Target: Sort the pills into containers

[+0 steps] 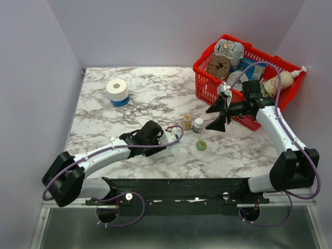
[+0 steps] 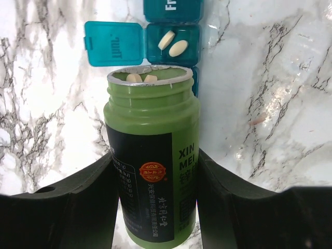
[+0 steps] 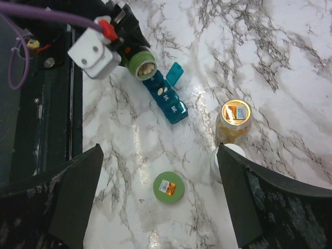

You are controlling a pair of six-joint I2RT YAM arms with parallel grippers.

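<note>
1. Left gripper pinched on green bottle, one dark finger on each side of the label; low over the marble table in top view, left of centre.
2. Green bottle uncapped, tipped with its mouth toward the pill organiser; pale pills visible just inside the foil-edged rim.
3. Pill organiser teal, flat on the table straight ahead of the left gripper, running away from the bottle mouth; nearest compartment partly hidden behind the rim.
4. One compartment open, lid flipped out to the side, two pale oval pills inside, apart from each other; next compartment beyond it closed, white lettering on top.
5. Right gripper spread wide, nothing between the fingers, raised above the table beside the red basket.
6. Under the right wrist camera: green cap flat on the marble, amber bottle and white bottle upright, just beside each other, well apart from the organiser.
7. Toilet roll upright at the far left of the table; basket at far right, full of packaged items, contents too cluttered to name.
</note>
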